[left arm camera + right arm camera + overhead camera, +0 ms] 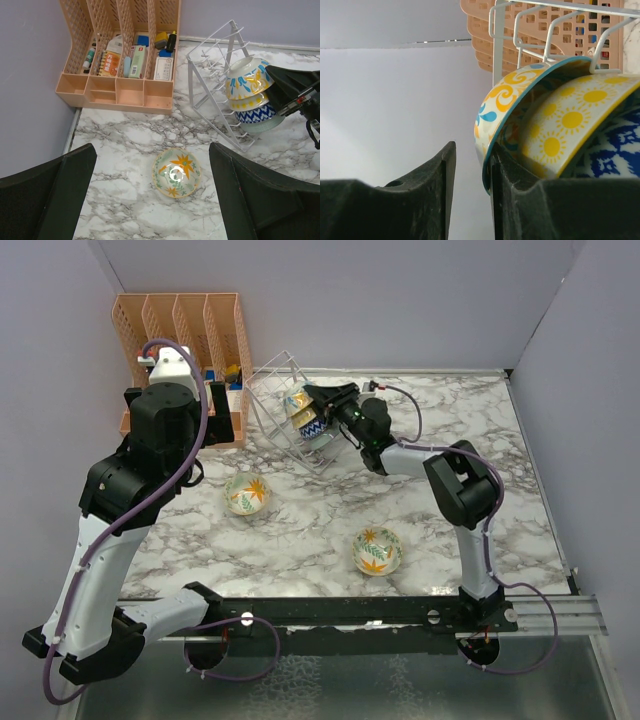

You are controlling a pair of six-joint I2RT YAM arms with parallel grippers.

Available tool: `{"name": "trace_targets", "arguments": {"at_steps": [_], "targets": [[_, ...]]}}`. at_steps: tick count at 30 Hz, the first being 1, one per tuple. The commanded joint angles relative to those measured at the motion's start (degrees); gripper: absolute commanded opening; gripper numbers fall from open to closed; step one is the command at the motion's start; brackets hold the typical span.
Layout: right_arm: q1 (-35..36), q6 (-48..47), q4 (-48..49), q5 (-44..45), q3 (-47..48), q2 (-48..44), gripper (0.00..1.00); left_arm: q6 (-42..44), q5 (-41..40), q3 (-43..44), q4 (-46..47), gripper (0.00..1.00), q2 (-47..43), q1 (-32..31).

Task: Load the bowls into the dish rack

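The right gripper [471,160] stands with jaws slightly parted at the rim of the swirl bowl [505,95], not clamped on it. The step therefore seems to be letting go of that bowl in the rack [190,85], where it nests over the sun bowl [570,120] and blue bowl [615,150]. The left gripper [152,146] hangs wide open above a leaf bowl [176,173] on the table [150,130]; next it likely must drop and pinch that rim, with a second bowl [377,550] lying apart. The orange organizer [120,90] holds bottles, boxes and other small items.

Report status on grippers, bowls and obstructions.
Left gripper open, holding nothing. Right gripper open beside stacked bowls in dish rack. Leaf-print bowl and flower-print bowl loose on table. No obstruction seen.
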Motion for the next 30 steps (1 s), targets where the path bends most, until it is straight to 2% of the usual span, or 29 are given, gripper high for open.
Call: {"name": "trace_targets", "arguments": {"at_steps": [1, 7, 20, 30], "targets": [[-0.06, -0.36, 1.15, 1.57, -1.57, -4.53, 0.33, 0.39, -1.29, 0.04, 1.12, 0.99, -1.03, -0.17], [-0.36, -0.25, -3.26, 0.45, -3.24, -6.47, 0.35, 0.28, -1.36, 0.37, 0.98, 0.99, -1.26, -0.13], [-0.46, -2.91, -17.53, -1.14, 4.13, -6.68, 0.43, -1.14, -1.18, 0.42, 0.42, 0.99, -2.01, -0.18], [-0.72, -5.05, -24.30, 0.29, 3.07, -10.00, 0.44, -1.29, -1.18, 0.14, 0.89, 0.99, -2.18, -0.14]]}}
